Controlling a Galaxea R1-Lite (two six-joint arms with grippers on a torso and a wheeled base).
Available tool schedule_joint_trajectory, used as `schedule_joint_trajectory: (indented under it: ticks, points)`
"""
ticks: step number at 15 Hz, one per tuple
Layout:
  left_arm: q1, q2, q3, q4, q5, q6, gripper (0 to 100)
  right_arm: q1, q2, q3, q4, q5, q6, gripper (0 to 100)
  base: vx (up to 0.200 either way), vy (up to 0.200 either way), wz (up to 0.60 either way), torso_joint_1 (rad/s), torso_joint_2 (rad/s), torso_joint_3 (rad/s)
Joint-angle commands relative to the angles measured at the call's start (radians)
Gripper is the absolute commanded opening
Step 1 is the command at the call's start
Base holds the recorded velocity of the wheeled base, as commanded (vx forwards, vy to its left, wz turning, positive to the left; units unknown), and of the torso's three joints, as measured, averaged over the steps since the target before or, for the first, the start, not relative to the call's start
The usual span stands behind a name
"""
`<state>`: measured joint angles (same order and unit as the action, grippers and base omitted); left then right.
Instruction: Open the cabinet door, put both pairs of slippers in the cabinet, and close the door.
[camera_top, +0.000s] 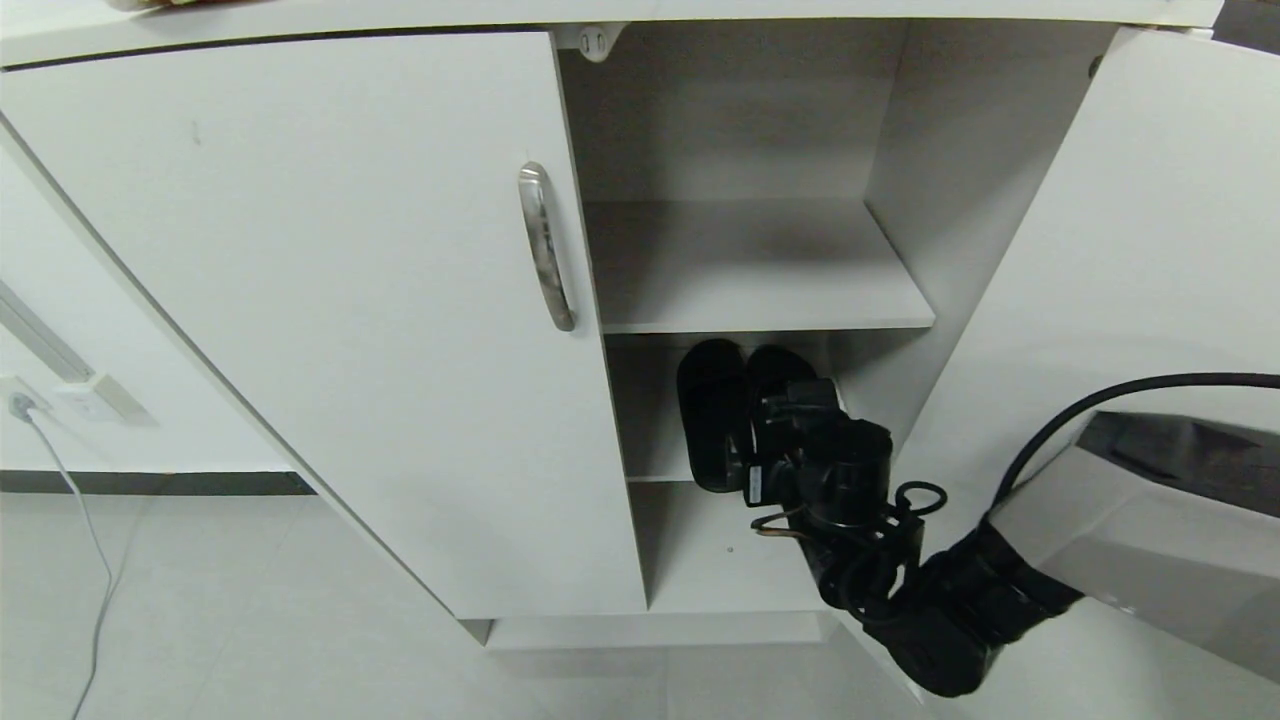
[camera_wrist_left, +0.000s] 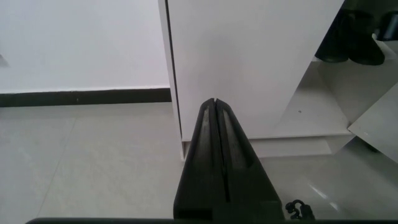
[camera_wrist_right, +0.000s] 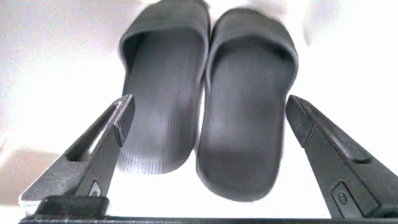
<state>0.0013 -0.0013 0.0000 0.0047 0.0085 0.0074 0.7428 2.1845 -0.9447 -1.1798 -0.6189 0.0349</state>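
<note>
A pair of black slippers (camera_top: 715, 420) lies side by side on the middle shelf of the white cabinet (camera_top: 300, 300), behind its open right door (camera_top: 1130, 250). My right gripper (camera_top: 790, 400) is inside the cabinet at the near end of the pair. In the right wrist view this gripper (camera_wrist_right: 210, 102) is open, one finger on each side of the slippers (camera_wrist_right: 242, 130), not touching them. My left gripper (camera_wrist_left: 214, 102) is shut on nothing, low above the floor, facing the closed left door (camera_wrist_left: 249, 56). The slippers (camera_wrist_left: 348, 37) appear far off in that view.
The left door carries a metal handle (camera_top: 545, 245). An upper shelf (camera_top: 750, 270) and a bottom shelf (camera_top: 720, 550) hold nothing. A wall socket (camera_top: 20, 405) with a trailing cable (camera_top: 95, 560) is at the left. Tiled floor (camera_top: 250, 620) lies in front.
</note>
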Motion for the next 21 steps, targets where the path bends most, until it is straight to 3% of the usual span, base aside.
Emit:
schedule_joint_trajectory:
  ticks: [1, 6, 14, 21]
  points:
    - [0.000, 0.001, 0.000, 0.000, 0.001, 0.002, 0, 0.026, -0.123, 0.109, -0.024, 0.001, 0.000, 100, 0.000, 0.000, 0.00, 0.000, 0.00, 0.000]
    - [0.000, 0.001, 0.000, 0.000, 0.005, -0.003, 0, 0.043, -0.126, 0.135, -0.029, 0.001, 0.000, 100, 0.000, 0.000, 0.00, 0.000, 0.00, 0.000]
    - [0.000, 0.001, 0.000, 0.000, 0.005, -0.003, 0, 0.047, -0.135, 0.152, -0.054, 0.001, 0.000, 100, -0.200, 0.000, 0.00, 0.002, 0.00, 0.003]
    - [0.000, 0.001, 0.000, 0.000, 0.002, -0.001, 0, 0.049, -0.149, 0.164, -0.067, -0.001, -0.003, 100, 0.000, 0.000, 0.00, 0.000, 0.00, 0.000]
